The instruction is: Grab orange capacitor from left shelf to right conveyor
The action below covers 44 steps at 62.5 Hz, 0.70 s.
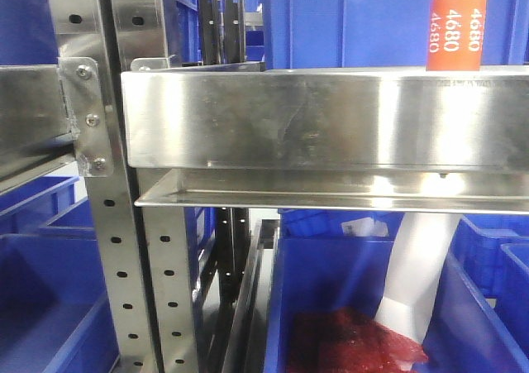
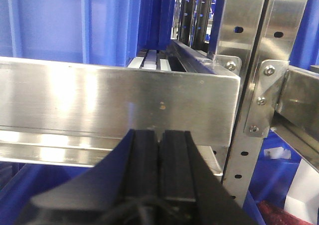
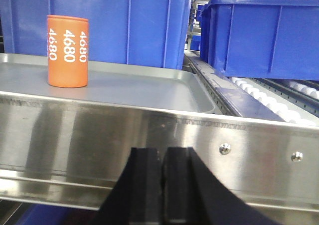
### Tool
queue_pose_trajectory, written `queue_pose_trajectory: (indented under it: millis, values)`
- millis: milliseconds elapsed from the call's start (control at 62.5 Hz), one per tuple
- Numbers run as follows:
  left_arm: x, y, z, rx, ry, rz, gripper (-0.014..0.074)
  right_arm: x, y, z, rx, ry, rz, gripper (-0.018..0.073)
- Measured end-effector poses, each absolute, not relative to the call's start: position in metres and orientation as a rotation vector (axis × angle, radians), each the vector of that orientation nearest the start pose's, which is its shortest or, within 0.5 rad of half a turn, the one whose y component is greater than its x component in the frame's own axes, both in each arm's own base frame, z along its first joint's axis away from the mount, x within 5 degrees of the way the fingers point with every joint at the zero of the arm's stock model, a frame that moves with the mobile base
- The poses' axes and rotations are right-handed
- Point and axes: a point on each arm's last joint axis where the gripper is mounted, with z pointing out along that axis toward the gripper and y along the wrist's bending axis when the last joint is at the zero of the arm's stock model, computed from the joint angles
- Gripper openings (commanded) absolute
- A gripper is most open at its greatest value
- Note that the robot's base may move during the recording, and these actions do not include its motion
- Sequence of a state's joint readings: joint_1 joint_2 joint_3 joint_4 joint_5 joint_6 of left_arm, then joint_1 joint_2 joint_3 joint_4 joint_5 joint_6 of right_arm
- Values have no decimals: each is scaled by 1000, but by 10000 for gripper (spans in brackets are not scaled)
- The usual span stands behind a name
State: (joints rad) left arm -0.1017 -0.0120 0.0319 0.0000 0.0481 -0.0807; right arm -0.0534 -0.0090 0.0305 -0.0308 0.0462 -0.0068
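left gripper (image 2: 159,155): jaws pressed together, empty
right gripper (image 3: 162,177): likewise closed (nothing held)
orange capacitor (image 3: 68,51): upright on silver tray (image 3: 149,89) atop left shelf (image 3: 75,135)

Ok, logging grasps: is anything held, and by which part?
Nothing. Left gripper and right gripper are shut, empty; the orange capacitor stands free on the shelf.

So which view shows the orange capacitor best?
The right wrist view: the orange capacitor stands upright and whole on the silver tray, its 4680 print readable. The front-facing view shows only its upper part, at the top right, above the front rail of the left shelf. The left wrist view does not show it.
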Motion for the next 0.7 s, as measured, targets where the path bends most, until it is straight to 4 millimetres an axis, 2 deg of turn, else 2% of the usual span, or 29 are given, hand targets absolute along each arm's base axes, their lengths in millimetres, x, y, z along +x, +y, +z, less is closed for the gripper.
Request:
queue_pose_trajectory:
  millis: [704]
  values:
    - [57, -6, 199, 16, 1553, -144, -105, 57, -3, 199, 13, 1552, -73, 48]
